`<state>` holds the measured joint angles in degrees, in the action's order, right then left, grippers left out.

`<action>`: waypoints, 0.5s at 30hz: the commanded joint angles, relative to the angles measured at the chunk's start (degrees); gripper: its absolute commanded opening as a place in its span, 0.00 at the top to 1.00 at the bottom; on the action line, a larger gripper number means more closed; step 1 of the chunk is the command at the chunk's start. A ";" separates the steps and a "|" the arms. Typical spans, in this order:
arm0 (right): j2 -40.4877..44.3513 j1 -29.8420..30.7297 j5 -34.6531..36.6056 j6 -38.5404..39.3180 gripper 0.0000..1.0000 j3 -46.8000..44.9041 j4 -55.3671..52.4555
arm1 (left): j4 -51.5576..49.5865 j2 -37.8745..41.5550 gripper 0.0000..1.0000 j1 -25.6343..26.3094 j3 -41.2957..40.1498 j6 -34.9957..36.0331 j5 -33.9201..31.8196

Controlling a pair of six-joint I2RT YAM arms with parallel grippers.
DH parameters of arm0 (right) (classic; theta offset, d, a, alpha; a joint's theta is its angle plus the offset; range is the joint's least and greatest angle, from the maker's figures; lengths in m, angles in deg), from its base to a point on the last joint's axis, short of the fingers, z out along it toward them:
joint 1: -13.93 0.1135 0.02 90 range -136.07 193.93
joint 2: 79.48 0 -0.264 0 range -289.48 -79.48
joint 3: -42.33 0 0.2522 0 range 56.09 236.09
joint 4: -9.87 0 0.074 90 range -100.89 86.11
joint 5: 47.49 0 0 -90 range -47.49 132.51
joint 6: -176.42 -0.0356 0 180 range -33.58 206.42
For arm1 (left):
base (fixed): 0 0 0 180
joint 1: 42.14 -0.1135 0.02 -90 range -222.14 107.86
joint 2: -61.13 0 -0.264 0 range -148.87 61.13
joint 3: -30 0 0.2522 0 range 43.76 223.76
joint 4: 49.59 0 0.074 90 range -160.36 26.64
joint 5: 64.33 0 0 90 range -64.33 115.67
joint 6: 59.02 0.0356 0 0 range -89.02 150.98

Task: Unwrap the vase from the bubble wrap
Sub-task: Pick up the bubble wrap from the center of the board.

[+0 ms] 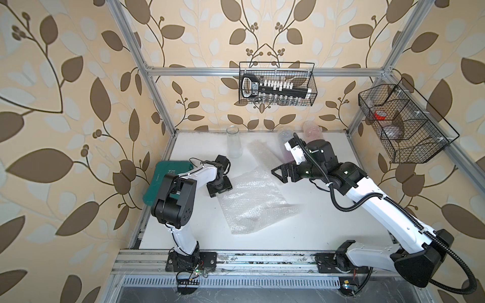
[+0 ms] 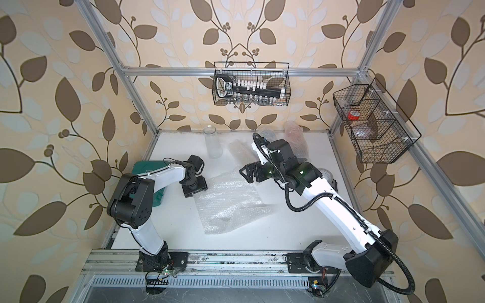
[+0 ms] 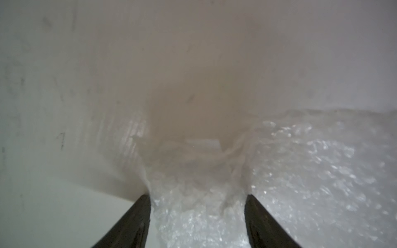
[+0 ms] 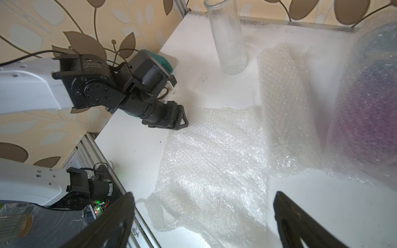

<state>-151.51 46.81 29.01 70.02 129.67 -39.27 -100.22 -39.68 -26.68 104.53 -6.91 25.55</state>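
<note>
A loose sheet of bubble wrap lies flat mid-table, and a second sheet lies behind it. My left gripper points down on the flat sheet's far-left corner. Its jaws stand apart, with wrap bunched up between the fingers. My right gripper hangs open over the sheet's far right edge, holding nothing. A bare clear ribbed vase stands at the back. A purple vase still in bubble wrap stands behind the right wrist.
Another wrapped pinkish item stands at the back right. A green case lies at the table's left edge under the left arm. Wire baskets hang on the back wall and the right frame.
</note>
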 commanded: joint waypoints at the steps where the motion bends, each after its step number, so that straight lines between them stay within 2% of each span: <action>1: 1.60 0.22 0.60 0.30 0.01 -1.36 0.92 | 0.36 0.16 0.44 0.62 -2.61 -2.34 0.22; 9: 3.91 0.21 2.29 0.67 0.01 -3.14 0.64 | -2.59 7.68 0.82 0.67 -4.48 -1.90 0.94; 12: 3.41 0.20 2.12 1.02 0.01 -3.09 0.71 | -5.84 11.71 0.91 0.38 -3.86 -0.34 -0.53; 15: 2.57 0.16 1.66 1.11 0.01 -2.83 1.38 | -10.05 16.02 0.96 -0.61 -2.71 0.86 -2.60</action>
<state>-148.28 46.81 30.30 70.04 127.16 -38.72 -104.24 -29.15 -26.79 100.12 -7.52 25.40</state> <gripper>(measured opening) 0.993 0.052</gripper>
